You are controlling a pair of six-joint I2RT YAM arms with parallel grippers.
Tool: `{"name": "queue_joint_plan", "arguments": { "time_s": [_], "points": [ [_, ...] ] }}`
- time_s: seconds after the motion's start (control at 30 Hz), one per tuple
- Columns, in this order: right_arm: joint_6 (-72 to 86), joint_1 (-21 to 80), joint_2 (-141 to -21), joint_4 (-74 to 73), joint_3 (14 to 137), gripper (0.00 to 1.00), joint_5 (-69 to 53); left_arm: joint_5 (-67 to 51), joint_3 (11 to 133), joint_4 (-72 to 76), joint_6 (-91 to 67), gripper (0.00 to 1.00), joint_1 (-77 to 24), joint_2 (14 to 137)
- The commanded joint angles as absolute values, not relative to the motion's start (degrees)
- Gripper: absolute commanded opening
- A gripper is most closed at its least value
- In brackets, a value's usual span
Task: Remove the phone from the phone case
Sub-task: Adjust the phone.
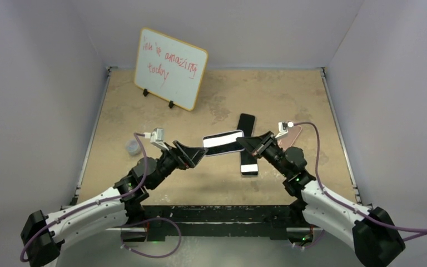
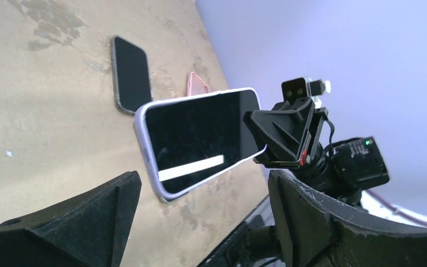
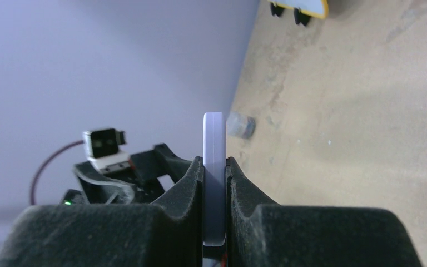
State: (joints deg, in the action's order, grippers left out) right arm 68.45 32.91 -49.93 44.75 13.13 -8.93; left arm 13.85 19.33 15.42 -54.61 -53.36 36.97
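Tan, stained tabletop, pale walls on 3 sides. Phone: black screen w/ white stripe reflection, seated in pale lilac phone case, rounded corners. Unit was held off the tabletop, screen up, btwn my two arms. Right gripper was clamped across the case thickness at one end. Left gripper fingers stood wide apart near the opposite end. Qty: 1 cased phone, 2 black phones flat on tabletop, 1 pink item, 1 whiteboard.
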Motion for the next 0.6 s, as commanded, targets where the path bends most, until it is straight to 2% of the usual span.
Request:
{"name": "queue_joint_plan", "arguments": {
  "time_s": [0.0,0.2,0.33,0.57],
  "points": [
    [72.4,33.1,-46.1,55.7,12.9,0.0,-3.9,13.9,13.4,27.6,-66.1,0.88,-53.3,37.1],
    [75.3,33.2,-49.7,61.6,13.0,0.0,-7.7,6.1,12.4,45.6,-69.3,0.86,-53.3,48.0],
    [76.3,33.5,-51.2,64.2,12.8,0.0,-9.0,5.0,11.5,55.1,-70.8,0.82,-53.3,52.1],
    [76.1,33.8,-50.8,64.0,12.7,0.0,-9.7,7.8,10.9,58.3,-70.7,0.73,-53.3,52.6]
  ]
}}
